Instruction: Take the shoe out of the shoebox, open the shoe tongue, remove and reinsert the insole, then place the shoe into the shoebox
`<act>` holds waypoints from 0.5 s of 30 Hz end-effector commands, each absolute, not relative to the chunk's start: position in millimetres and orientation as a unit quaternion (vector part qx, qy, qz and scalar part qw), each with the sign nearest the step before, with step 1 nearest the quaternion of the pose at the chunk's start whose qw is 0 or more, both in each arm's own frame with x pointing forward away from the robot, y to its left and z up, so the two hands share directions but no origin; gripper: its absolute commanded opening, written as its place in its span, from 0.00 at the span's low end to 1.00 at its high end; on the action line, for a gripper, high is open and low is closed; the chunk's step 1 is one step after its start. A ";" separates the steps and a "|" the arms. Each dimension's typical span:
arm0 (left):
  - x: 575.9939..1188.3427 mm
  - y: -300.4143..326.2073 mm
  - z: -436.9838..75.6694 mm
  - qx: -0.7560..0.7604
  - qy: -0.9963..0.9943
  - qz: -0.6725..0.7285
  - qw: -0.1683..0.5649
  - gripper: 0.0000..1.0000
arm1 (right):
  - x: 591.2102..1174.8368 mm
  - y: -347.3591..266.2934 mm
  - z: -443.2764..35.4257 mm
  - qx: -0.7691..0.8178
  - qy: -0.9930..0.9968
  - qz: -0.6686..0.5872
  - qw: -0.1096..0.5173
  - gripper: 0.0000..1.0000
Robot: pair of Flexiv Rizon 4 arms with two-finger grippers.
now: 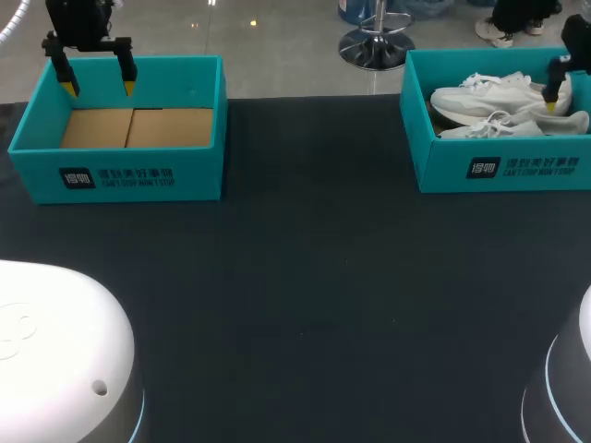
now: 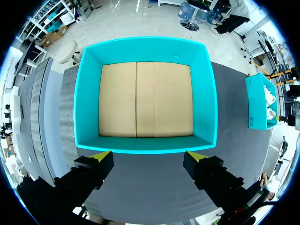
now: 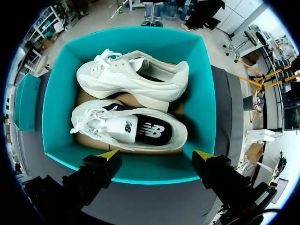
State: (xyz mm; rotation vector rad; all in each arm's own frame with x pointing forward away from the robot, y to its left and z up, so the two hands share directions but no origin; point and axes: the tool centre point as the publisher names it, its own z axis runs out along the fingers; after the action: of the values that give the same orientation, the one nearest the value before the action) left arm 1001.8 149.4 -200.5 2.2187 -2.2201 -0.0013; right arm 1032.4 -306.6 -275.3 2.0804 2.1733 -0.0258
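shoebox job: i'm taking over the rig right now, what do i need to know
The left gripper has its jaws open and holds nothing, at the edge of the empty box.
The right gripper has its jaws open and holds nothing, at the edge of the shoebox.
Two white shoes lie side by side in the shoebox: the near shoe, insole in, and the far shoe.
Done: nothing yet.
Left: lift a shoe out, open its tongue, pull and refit the insole, and put the shoe back.
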 end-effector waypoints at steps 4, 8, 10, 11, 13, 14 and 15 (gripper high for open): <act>1001.4 149.5 -200.2 0.707 -0.707 -0.001 0.001 1.00 | 1036.6 -317.8 -280.0 0.693 0.717 -0.014 0.071 1.00; 1001.4 149.5 -200.2 0.707 -0.707 -0.001 0.001 1.00 | 1040.5 -324.0 -285.4 0.695 0.715 -0.015 0.072 1.00; 1001.4 149.5 -200.2 0.707 -0.707 -0.001 0.001 1.00 | 1042.8 -326.2 -289.0 0.695 0.716 -0.013 0.070 1.00; 1001.4 149.5 -200.2 0.707 -0.707 -0.001 0.001 1.00 | 1043.9 -327.0 -291.1 0.694 0.716 -0.011 0.070 1.00; 1001.4 149.5 -200.2 0.707 -0.707 -0.001 0.001 1.00 | 1045.7 -328.2 -294.8 0.693 0.718 -0.011 0.069 1.00; 1001.4 149.5 -200.2 0.707 -0.707 -0.001 0.001 1.00 | 1046.4 -328.7 -296.8 0.692 0.719 -0.010 0.068 1.00; 1001.4 149.5 -200.2 0.707 -0.707 -0.001 0.001 1.00 | 1047.1 -329.3 -299.0 0.692 0.719 -0.010 0.067 1.00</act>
State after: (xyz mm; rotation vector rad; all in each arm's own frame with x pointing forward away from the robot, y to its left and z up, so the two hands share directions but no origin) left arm 1001.8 149.5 -200.5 2.2187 -2.2200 -0.0014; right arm 1039.8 -326.7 -291.6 2.0788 2.1591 -0.0300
